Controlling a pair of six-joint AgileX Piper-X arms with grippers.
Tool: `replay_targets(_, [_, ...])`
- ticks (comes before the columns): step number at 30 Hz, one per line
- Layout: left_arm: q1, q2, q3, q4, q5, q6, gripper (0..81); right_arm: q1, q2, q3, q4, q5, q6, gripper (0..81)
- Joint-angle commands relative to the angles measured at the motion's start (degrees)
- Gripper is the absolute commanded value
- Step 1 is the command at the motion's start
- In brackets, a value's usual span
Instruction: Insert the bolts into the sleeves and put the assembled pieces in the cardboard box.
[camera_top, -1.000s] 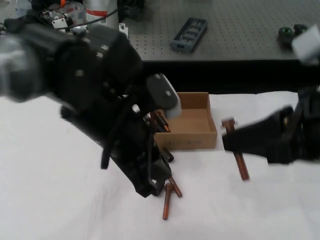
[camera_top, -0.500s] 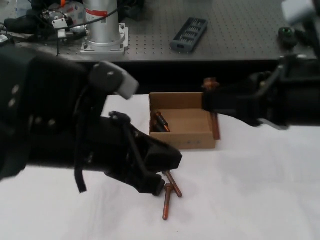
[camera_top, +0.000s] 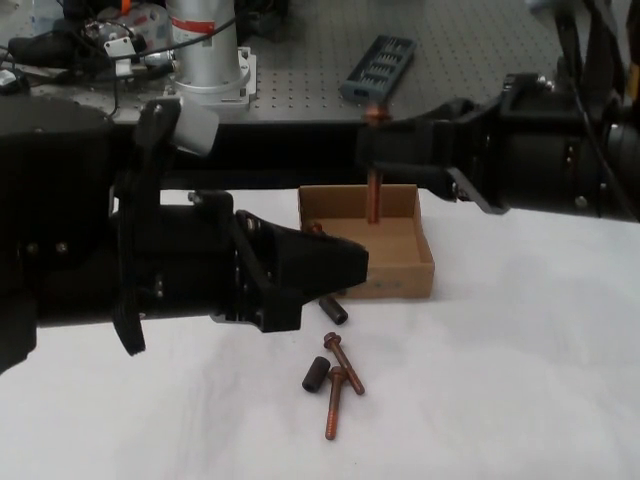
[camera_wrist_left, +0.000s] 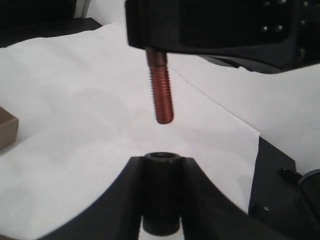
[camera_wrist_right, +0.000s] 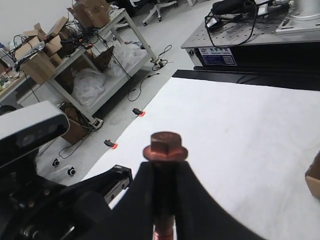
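The right gripper (camera_top: 378, 158), clamping a bolt (camera_top: 375, 200) upright, is arriving from three o'clock of the cardboard box (camera_top: 395, 280) to its twelve o'clock wall; the left gripper (camera_wrist_left: 161, 172), pinching a sleeve (camera_wrist_left: 160, 217), is lining up beneath, so insertion is nearing

The left arm (camera_top: 120, 270) lies almost level, coming from the left side. Its left gripper (camera_wrist_left: 161, 165) is closed around an upright sleeve (camera_wrist_left: 161, 200). The right arm (camera_top: 545, 160) stretches in from the right, higher up. Its right gripper (camera_wrist_right: 164, 172) is clamped on a bolt (camera_wrist_right: 165, 147), which hangs just above the sleeve without touching it.
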Motion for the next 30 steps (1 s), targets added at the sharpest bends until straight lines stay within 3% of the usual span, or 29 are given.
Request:
replay_targets(1, [0.1,-0.8,-0.1,-2.0,1.3,-0.6,0.6,0.0,0.3,-0.6,-2.5,0.1,1.6,1.6])
replay_targets(12, [0.1,-0.8,-0.1,-2.0,2.9,0.7,0.6,-1.1,0.5,-0.6,-2.0,-0.3,2.8,1.6])
replay_targets(20, [0.7,-0.8,-0.1,-1.9,2.8,2.9,0.6,-5.5,0.7,-0.4,-2.1,-5.9,5.3,1.6])
replay_targets(30, [0.7,-0.8,-0.1,-3.0,3.1,2.4,0.6,-5.2,0.7,-0.4,-2.1,-13.6,9.9,1.6])
